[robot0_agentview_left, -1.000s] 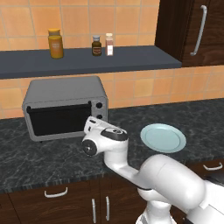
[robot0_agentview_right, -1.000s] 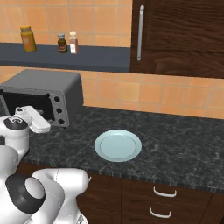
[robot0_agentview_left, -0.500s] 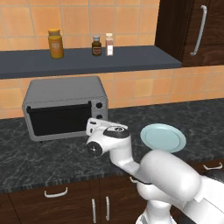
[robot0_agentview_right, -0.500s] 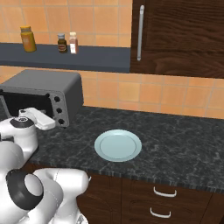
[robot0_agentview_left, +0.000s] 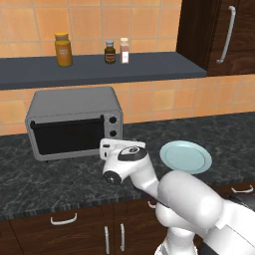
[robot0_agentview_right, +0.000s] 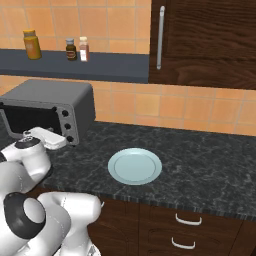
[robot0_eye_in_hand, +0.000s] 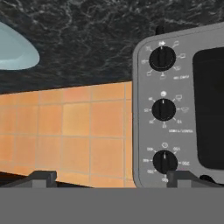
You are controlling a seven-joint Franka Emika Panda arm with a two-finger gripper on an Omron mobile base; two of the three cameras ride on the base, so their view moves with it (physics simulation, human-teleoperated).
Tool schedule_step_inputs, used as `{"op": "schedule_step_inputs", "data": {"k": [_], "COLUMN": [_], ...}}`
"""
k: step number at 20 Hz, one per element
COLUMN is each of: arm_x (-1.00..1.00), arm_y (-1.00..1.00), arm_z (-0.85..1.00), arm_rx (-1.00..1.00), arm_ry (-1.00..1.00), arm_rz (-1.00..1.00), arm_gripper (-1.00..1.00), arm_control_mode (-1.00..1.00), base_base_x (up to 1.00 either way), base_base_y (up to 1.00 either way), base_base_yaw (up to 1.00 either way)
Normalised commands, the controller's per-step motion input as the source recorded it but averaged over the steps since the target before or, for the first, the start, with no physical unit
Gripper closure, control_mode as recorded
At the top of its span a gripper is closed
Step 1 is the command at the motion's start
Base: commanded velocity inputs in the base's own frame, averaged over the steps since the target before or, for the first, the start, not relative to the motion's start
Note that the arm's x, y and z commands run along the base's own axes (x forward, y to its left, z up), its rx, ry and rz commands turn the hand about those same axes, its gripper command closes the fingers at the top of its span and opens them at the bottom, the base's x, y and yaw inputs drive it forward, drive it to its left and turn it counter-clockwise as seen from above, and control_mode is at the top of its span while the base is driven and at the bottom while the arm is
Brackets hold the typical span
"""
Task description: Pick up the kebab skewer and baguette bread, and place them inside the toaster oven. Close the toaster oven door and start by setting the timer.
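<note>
The silver-grey toaster oven (robot0_agentview_left: 74, 122) (robot0_agentview_right: 50, 107) stands at the back left of the dark counter. Its door (robot0_agentview_left: 67, 135) (robot0_eye_in_hand: 211, 109) is shut, and the glass is dark. Three dark knobs sit on its panel: one (robot0_eye_in_hand: 162, 58), another (robot0_eye_in_hand: 163, 109) and a third (robot0_eye_in_hand: 165, 161). My gripper (robot0_eye_in_hand: 112, 178) is open and holds nothing. It faces the knob panel at close range, rolled upside down, and one fingertip (robot0_eye_in_hand: 183, 176) rises right beside the third knob. My white hand (robot0_agentview_left: 119, 148) (robot0_agentview_right: 47, 137) hovers in front of the oven's right end. The kebab skewer and baguette bread are out of view.
A bare pale blue plate (robot0_agentview_left: 185, 157) (robot0_agentview_right: 135, 166) (robot0_eye_in_hand: 13, 46) lies on the counter to the right of the oven. Above it, a grey shelf (robot0_agentview_left: 149, 67) carries an orange jar (robot0_agentview_left: 63, 49) and two small bottles (robot0_agentview_left: 110, 51). A dark cabinet (robot0_agentview_right: 205, 40) hangs at the right.
My hand has edged slightly to the right along the oven's front, toward the knob panel. The gripper has stayed open.
</note>
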Motion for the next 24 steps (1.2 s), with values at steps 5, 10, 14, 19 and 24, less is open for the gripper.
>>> {"op": "schedule_step_inputs", "data": {"k": [5,10,14,19,24], "arm_x": [0.17,0.13,0.03,0.1,0.06], "arm_y": [0.0,0.0,0.01,0.1,0.2], "arm_z": [0.0,0.0,0.0,0.0,0.0], "arm_rx": [-0.07,-0.07,-0.05,-0.01,0.0], "arm_ry": [-0.05,-0.02,-0.01,-0.01,0.0], "arm_rz": [0.02,0.01,0.0,0.02,0.02], "arm_gripper": [-1.0,-1.0,-1.0,-1.0,-1.0], "arm_control_mode": [-1.0,-1.0,-1.0,-1.0,-1.0], "base_base_x": [0.0,0.0,0.0,0.0,0.0], "base_base_y": [0.0,0.0,0.0,0.0,0.0], "base_base_yaw": [0.0,0.0,0.0,0.0,0.0]}}
